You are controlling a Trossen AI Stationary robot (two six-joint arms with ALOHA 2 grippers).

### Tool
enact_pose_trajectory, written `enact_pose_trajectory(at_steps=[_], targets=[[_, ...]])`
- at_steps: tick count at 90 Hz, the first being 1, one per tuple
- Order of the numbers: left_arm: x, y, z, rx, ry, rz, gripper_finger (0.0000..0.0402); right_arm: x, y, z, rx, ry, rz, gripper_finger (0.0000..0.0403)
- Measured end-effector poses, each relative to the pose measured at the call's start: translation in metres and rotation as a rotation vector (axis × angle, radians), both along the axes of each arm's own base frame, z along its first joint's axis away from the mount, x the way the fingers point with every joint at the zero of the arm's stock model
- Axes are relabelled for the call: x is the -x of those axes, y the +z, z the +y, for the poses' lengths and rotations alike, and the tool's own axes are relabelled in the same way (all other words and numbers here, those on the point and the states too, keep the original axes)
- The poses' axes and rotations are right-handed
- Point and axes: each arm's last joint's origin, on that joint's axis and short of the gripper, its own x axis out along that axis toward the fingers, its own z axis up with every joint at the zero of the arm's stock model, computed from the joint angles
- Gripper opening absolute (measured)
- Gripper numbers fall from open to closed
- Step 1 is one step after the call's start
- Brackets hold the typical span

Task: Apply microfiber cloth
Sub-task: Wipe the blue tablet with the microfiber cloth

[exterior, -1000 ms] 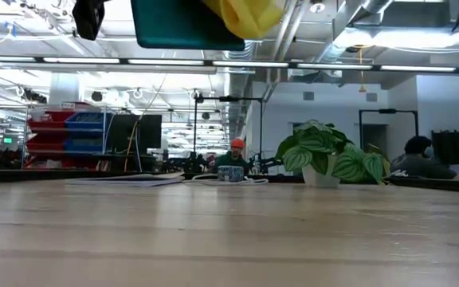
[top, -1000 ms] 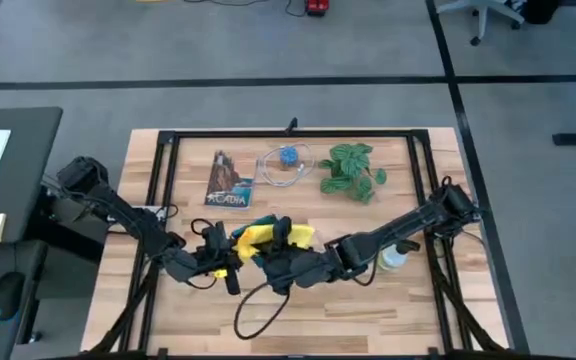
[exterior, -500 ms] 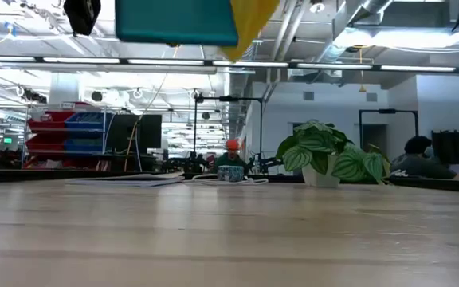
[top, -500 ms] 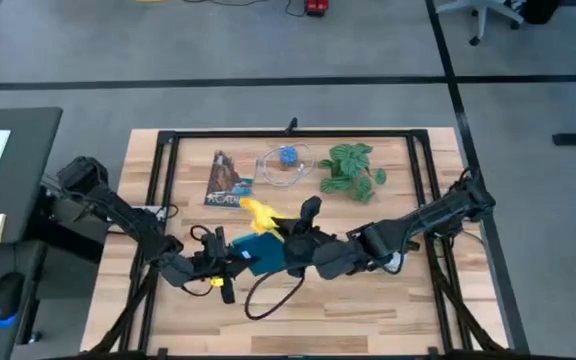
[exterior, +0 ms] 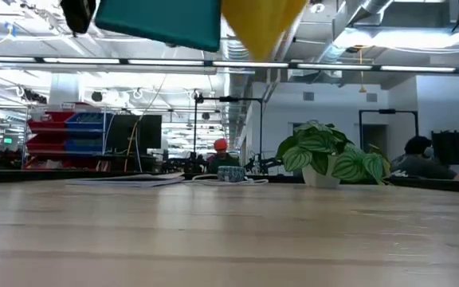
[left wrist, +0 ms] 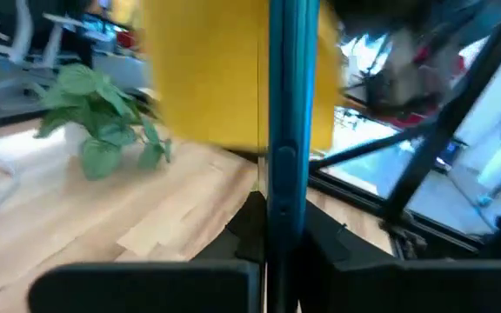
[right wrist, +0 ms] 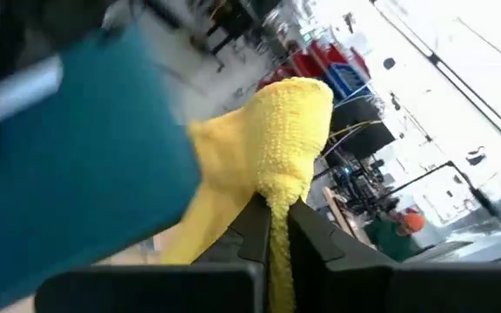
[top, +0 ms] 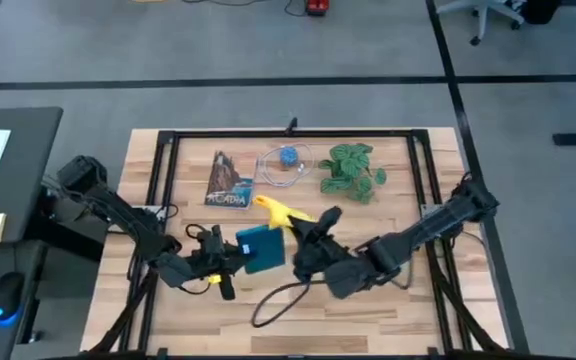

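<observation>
The dark tablet with its teal back (top: pixel 260 248) is held in the air over the table's middle by my left gripper (top: pixel 234 260), which is shut on it. In the left wrist view the tablet (left wrist: pixel 283 104) shows edge-on. The yellow microfiber cloth (top: pixel 278 212) hangs bunched just beyond the tablet's far right corner, with my right gripper (top: pixel 306 232) shut on it. In the low view the tablet (exterior: pixel 158 20) and the cloth (exterior: pixel 263 24) are high above the tabletop. Whether the cloth touches the tablet, I cannot tell. My left gripper pinches the tablet between its two fingers at the edge nearest the table's left (left wrist: pixel 282 196). The fingers come about level from the left. The tablet is lifted clear, its teal side tilted up. My right gripper pinches a bunched fold of the cloth (right wrist: pixel 274 193) between its two fingers, several layers together. The fingers reach in from the table's right. The cloth sticks out past the fingertips toward the far left and is clear of the table.
At the far side lie a booklet (top: pixel 230 180) and a coiled white cable with a blue thing inside the loop, and a potted plant (top: pixel 351 170) stands there. A black cable (top: pixel 268 305) loops near the front edge. Black frame rails (top: pixel 420 180) border the tabletop.
My right gripper has drawn the cloth off the tablet, toward the table's far edge and then to the right. The cloth lay over the tablet and now hangs beyond its far corner, so the teal side shows. The tablet has tipped a little.
</observation>
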Motion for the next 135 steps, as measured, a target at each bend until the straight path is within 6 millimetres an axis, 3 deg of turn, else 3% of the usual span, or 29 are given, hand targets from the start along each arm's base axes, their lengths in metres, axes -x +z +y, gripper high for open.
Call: enact_pose_trajectory(at_steps=[17,27,56,67,82,94,113,123,135], targets=[[0.000,-0.001,0.001,-0.004,0.013,0.006,0.0009,0.013,0.005,0.020,-0.029,0.117,-0.011,0.0004],[-0.001,0.000,0.002,0.003,0.018,-0.006,0.0009,0.007,-0.003,0.029,-0.086,0.242,-0.010,0.0004],[-0.002,0.008,0.001,-0.018,0.000,-0.055,0.0009,-0.046,-0.074,0.019,-0.156,0.317,0.142,0.0004],[-0.002,0.008,0.001,-0.027,-0.001,-0.053,0.0009,-0.053,-0.104,0.024,-0.207,0.349,0.232,0.0004],[0.001,0.010,0.000,-0.059,-0.008,-0.047,0.0009,-0.048,-0.129,0.026,-0.298,0.357,0.371,0.0004],[0.008,0.016,-0.002,-0.079,-0.010,-0.057,0.0009,-0.039,-0.142,0.019,-0.331,0.331,0.537,0.0004],[0.028,0.027,-0.008,-0.102,0.016,-0.062,0.0009,-0.027,-0.138,-0.010,-0.345,0.193,0.670,0.0004],[0.036,0.031,-0.010,-0.121,0.033,-0.059,0.0009,-0.034,-0.139,-0.018,-0.388,0.201,0.658,0.0004],[0.039,0.030,-0.013,-0.133,0.036,-0.053,0.0009,-0.056,-0.163,-0.018,-0.490,0.303,0.622,0.0004]])
